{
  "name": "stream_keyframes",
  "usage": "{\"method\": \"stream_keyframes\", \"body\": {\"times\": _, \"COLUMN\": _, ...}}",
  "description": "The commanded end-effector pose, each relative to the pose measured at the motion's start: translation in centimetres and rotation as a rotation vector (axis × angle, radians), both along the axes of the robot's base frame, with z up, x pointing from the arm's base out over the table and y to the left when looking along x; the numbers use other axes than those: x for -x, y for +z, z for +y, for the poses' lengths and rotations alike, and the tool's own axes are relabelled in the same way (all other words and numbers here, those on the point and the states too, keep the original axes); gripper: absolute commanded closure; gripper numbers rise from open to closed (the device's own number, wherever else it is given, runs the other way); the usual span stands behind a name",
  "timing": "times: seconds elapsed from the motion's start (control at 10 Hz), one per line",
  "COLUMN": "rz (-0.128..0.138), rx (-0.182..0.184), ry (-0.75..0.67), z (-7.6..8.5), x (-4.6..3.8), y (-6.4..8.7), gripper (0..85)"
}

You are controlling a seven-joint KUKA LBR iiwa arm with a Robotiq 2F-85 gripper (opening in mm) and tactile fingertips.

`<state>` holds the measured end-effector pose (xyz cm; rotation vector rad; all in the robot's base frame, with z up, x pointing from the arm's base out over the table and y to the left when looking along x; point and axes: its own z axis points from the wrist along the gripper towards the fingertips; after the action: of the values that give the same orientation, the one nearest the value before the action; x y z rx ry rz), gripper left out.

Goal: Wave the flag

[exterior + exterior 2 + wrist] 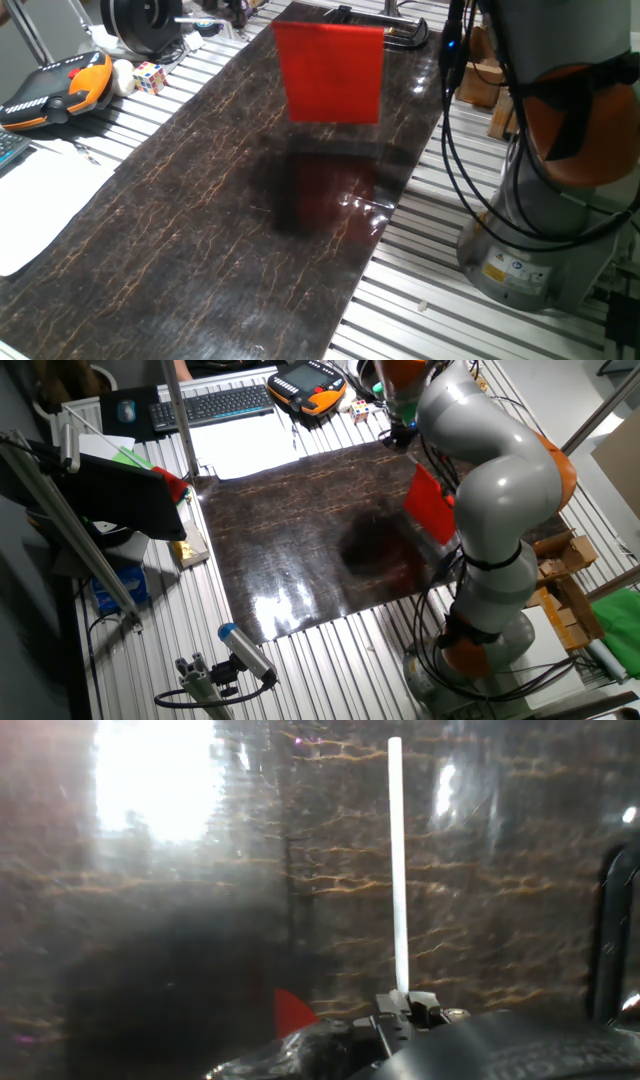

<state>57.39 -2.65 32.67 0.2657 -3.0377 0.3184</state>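
Note:
The flag point(330, 72) is a bright red sheet held in the air above the dark marble slab point(200, 230), and its red reflection shows on the slab. In the other fixed view the flag point(428, 505) hangs beside the arm, partly hidden by it. In the hand view my gripper point(405, 1008) is shut on the thin white stick point(397, 870), which points straight away over the slab. A red corner of the sheet point(291, 1012) shows beside the fingers. The gripper itself shows at the top of the other fixed view.
An orange and black teach pendant point(50, 90) and a Rubik's cube point(150, 77) lie left of the slab, with a white sheet point(45, 195) nearby. The robot base point(540, 230) and its cables stand right. A keyboard point(215, 405) lies beyond the slab.

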Motion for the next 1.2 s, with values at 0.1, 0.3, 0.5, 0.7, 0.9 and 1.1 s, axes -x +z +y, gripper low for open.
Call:
{"method": "stream_keyframes", "body": {"times": 0.1, "rz": 0.002, "rx": -0.102, "ry": -0.398, "z": 1.1, "x": 0.19, "y": -0.3, "gripper": 83.7}}
{"method": "stream_keyframes", "body": {"times": 0.3, "rz": 0.002, "rx": -0.118, "ry": -0.517, "z": 2.0, "x": 0.36, "y": -0.6, "gripper": 84.0}}
{"method": "stream_keyframes", "body": {"times": 0.5, "rz": -0.020, "rx": -0.150, "ry": -0.623, "z": 2.7, "x": 0.64, "y": -0.8, "gripper": 84.0}}
{"method": "stream_keyframes", "body": {"times": 0.7, "rz": -0.064, "rx": -0.160, "ry": -0.733, "z": 3.6, "x": 0.93, "y": -1.3, "gripper": 84.0}}
{"method": "stream_keyframes", "body": {"times": 0.9, "rz": -0.067, "rx": -0.209, "ry": -0.826, "z": 3.8, "x": 0.98, "y": -1.3, "gripper": 84.0}}
{"method": "stream_keyframes", "body": {"times": 1.1, "rz": -0.076, "rx": -0.235, "ry": -0.873, "z": 3.8, "x": 0.95, "y": -1.3, "gripper": 84.0}}
